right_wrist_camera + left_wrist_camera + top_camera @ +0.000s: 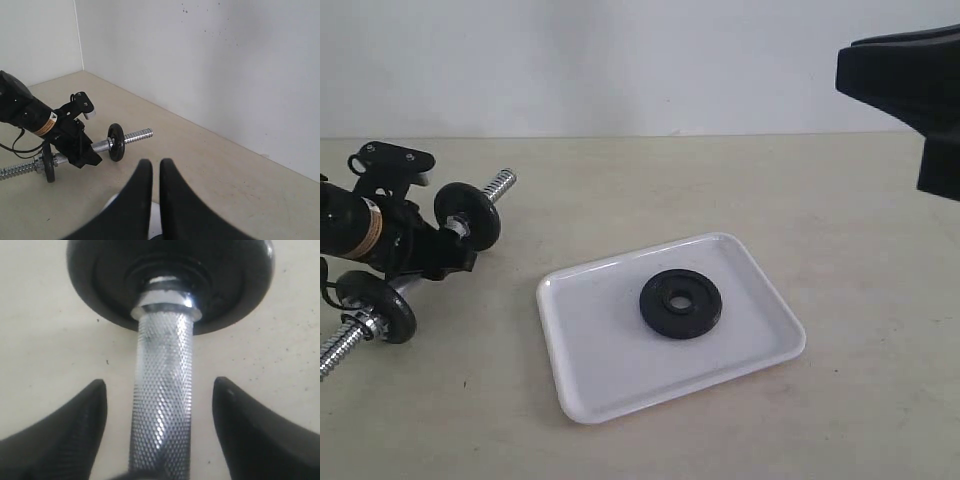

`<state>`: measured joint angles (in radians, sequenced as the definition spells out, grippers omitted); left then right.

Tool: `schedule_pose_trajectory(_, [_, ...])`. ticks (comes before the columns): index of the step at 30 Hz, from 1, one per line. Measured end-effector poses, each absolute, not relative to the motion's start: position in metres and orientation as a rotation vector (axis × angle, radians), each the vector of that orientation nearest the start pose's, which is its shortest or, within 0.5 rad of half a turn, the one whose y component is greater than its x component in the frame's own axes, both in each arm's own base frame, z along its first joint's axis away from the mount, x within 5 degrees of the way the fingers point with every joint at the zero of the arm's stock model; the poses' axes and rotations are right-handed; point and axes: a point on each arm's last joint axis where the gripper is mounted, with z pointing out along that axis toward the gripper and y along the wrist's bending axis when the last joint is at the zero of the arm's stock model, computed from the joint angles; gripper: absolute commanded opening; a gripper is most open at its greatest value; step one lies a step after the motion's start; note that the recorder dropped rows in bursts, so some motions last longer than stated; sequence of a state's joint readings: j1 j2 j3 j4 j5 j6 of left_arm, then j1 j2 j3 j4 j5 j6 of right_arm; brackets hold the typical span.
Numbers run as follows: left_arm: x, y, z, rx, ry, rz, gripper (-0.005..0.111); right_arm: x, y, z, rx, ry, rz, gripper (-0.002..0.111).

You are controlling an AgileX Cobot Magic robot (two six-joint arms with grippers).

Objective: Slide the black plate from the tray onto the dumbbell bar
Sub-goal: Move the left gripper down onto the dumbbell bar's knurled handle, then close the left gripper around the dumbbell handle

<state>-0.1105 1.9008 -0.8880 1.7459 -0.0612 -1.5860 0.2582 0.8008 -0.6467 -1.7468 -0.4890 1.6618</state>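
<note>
My left pincer is released, its fingers on either side of the knurled middle of the dumbbell bar without touching it, at the left edge of the exterior frame. My right pincer is clenched on nothing, at upper right. The black plate lies flat in the white tray, centre frame, on the counter.

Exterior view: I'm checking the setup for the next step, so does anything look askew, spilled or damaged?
Nothing stands out. The black plate lies flat inside the tray, the open left gripper straddles the dumbbell bar, and no spill or damage shows.
</note>
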Motion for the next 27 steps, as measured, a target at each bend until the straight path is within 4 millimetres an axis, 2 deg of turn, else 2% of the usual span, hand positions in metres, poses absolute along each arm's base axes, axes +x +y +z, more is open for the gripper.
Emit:
schedule_pose_trajectory(6, [0.347,-0.044,0.107,0.364,2.509,-0.052,0.056,0.146,0.082,0.345,-0.660,1.611,0.526,0.004])
schedule_pose_trajectory(27, [0.349,-0.040,0.105,0.373,2.506,0.012,0.049,0.146,0.082,0.345,-0.668,1.606,0.515,0.004])
